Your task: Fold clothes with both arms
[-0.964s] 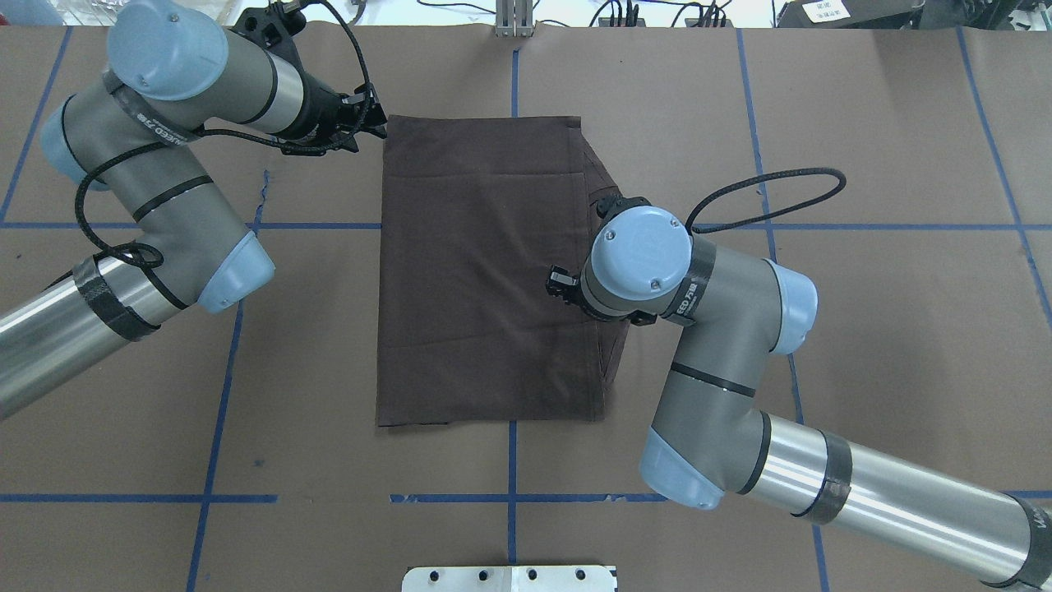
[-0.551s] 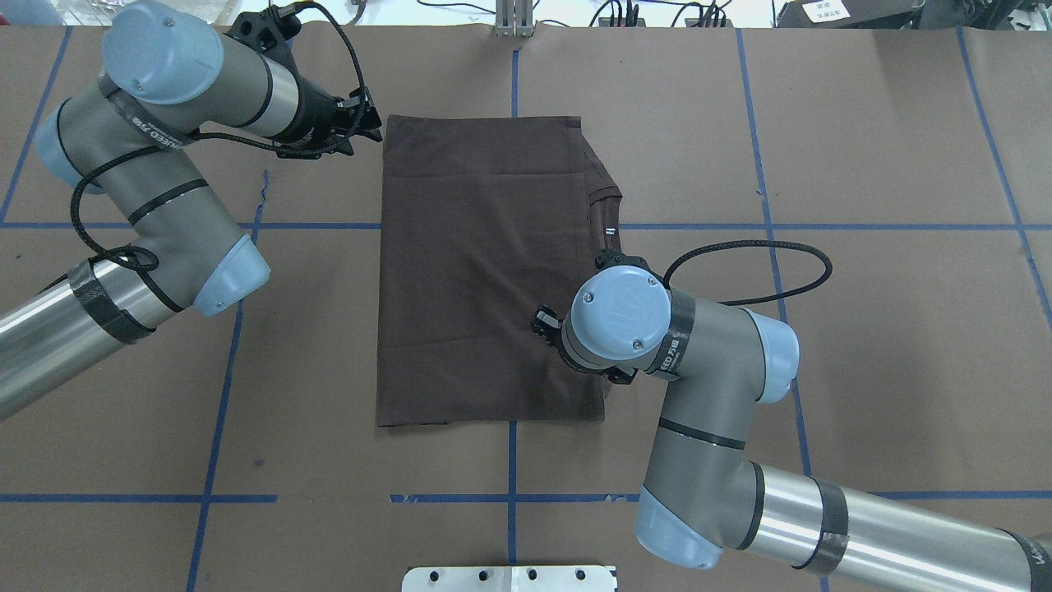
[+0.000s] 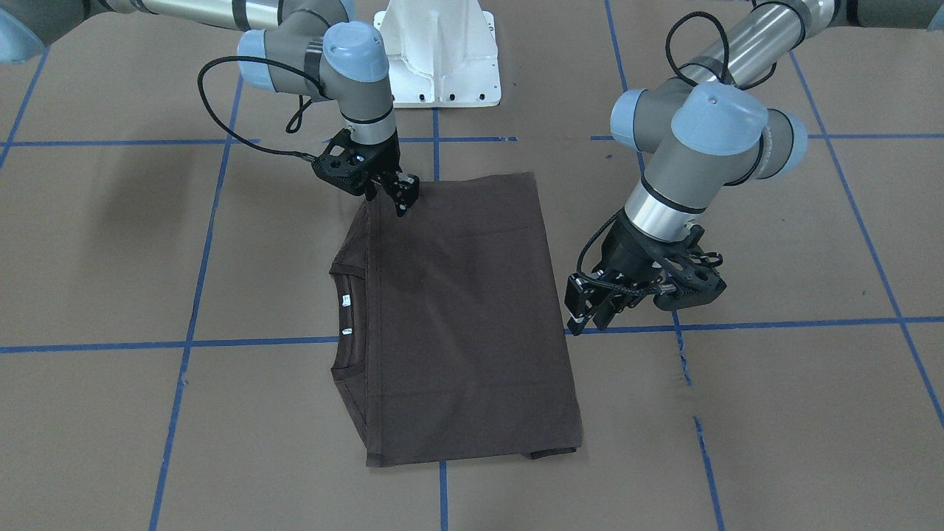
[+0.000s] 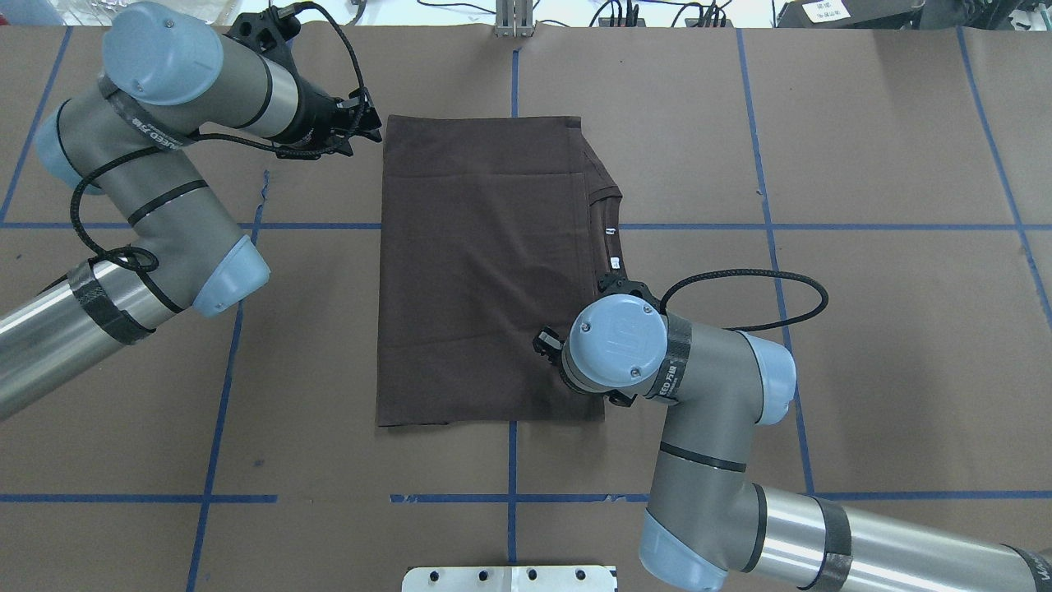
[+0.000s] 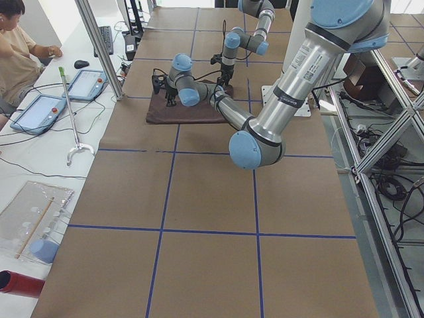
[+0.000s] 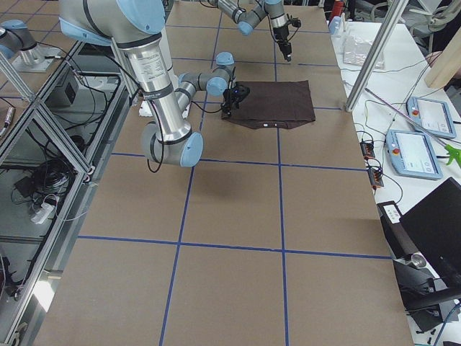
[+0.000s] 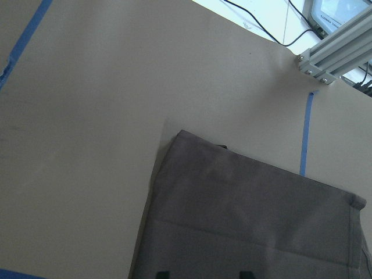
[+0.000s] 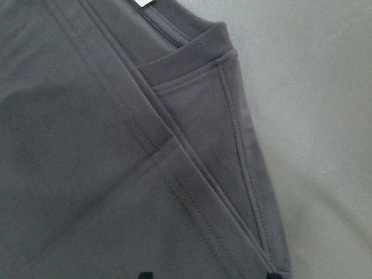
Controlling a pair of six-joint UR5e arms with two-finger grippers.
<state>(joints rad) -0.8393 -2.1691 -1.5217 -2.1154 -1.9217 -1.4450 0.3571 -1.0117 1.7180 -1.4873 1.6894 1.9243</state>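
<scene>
- Right claw (image 3: 402,198): positioned over the corner of the shirt (image 4: 477,271) nearest the robot, on its right side. Fingers are apart with nothing between them. Contact with the cloth cannot be determined.
- Shirt: dark brown, folded into a flat rectangle, lying at the centre of the table (image 4: 863,329). The collar (image 4: 606,194) and small white labels (image 3: 345,299) are exposed along its right edge.
- Left claw (image 3: 590,316): located just beside the shirt's far left corner, off the cloth. Fingers are apart and empty.

Bare tbl (image 4: 888,329) round T-shirt (image 4: 485,271), R arm (image 4: 711,382) overhangs near-R corner
</scene>
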